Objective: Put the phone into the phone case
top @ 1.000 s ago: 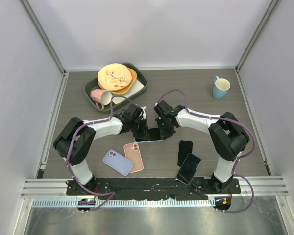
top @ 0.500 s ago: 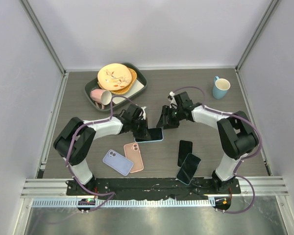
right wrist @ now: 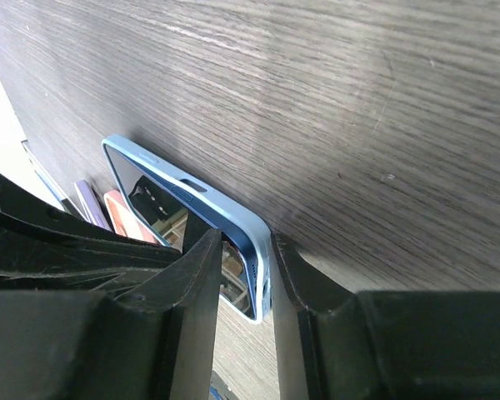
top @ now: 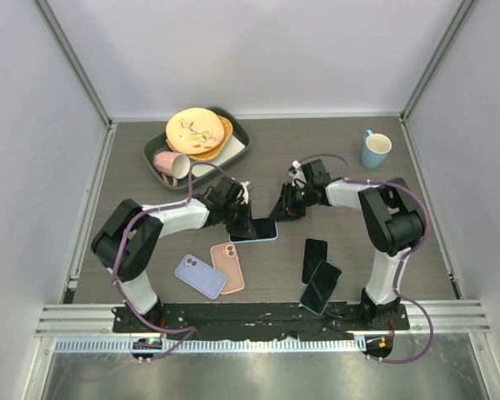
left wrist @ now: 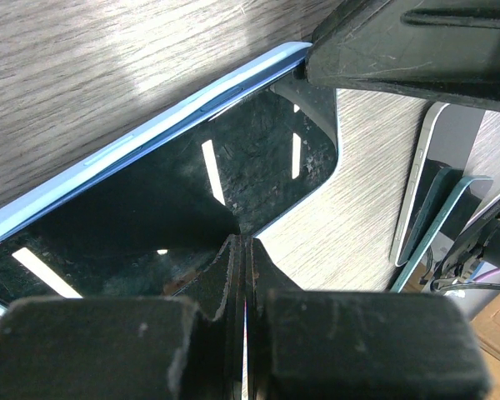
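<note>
The phone (top: 258, 229) lies screen-up near the middle of the worktop (top: 317, 142), already framed by the pale blue phone case (left wrist: 150, 125). Whether every corner is fully seated cannot be told.

Toward the far left corner sits a tray (top: 237, 150) of crockery. Nearer the front edge, left of centre, a lilac case (top: 200, 276) and a pink case (top: 227, 267) lie side by side.

The left gripper (top: 237, 218) comes next. Its jaws are clenched together with nothing between them, and the tip rests on the black glass near the phone's middle, seemingly pinning it down.

On the phone's right, the right gripper (top: 283, 208) reaches the far right corner of the case. In the right wrist view its jaws straddle the blue rim (right wrist: 192, 196) closely and appear to pinch it.

Right of centre by the front edge lie two dark phones (top: 317, 271), and a blue mug (top: 375, 150) stands toward the far right corner.

The phone is probably stiff, fairly light and slick on its glass face, so pressing flat on the screen should suit it better than gripping it. The case looks thin and flexible. Its rim is likely best taken at a corner and eased over the phone's edge, since a hard pull could pop the phone back out or skid it across the wood.
</note>
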